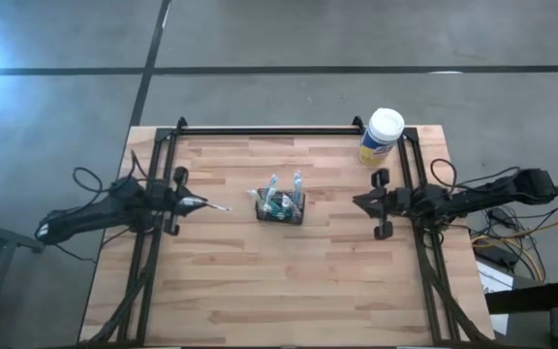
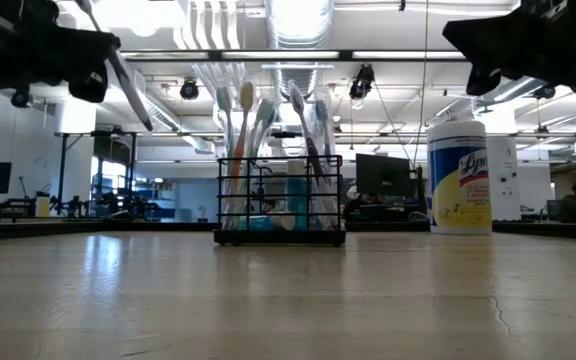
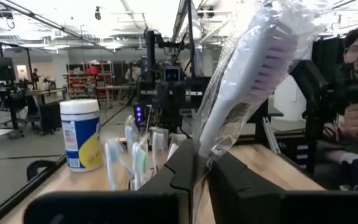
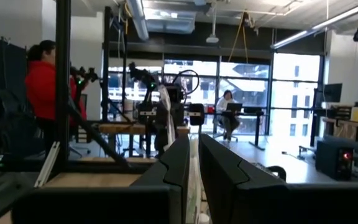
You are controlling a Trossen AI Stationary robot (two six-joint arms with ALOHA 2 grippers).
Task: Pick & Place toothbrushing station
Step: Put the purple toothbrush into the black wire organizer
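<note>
The toothbrushing station, a small black wire-mesh holder [image 1: 279, 206] [image 2: 280, 205], rests by its base on the middle of the wooden table, with several toothbrushes upright in it. Left of it, above the table, my left gripper [image 1: 198, 204] [image 3: 202, 177] is shut on a toothbrush [image 3: 253, 68] wrapped in clear plastic. To the holder's right my right gripper [image 1: 359, 202] [image 4: 193, 171] hangs above the table, shut, with nothing between its fingers. My left gripper pinches the wrapped toothbrush's handle [image 3: 202, 149] between its two fingers, which come about level from the table's left. The brush is lifted clear and slants: its bristle head [image 3: 269, 56] rises above the fingers, and its thin other end [image 2: 144, 112] points down toward the holder.
A white-lidded, yellow-labelled wipes canister [image 1: 382, 137] [image 2: 459, 176] stands at the table's far right corner. Black frame rails [image 1: 260, 129] run along the far, left and right edges. A person [image 3: 356, 93] sits beyond the right edge; another in red [image 4: 41, 87] stands beyond the left.
</note>
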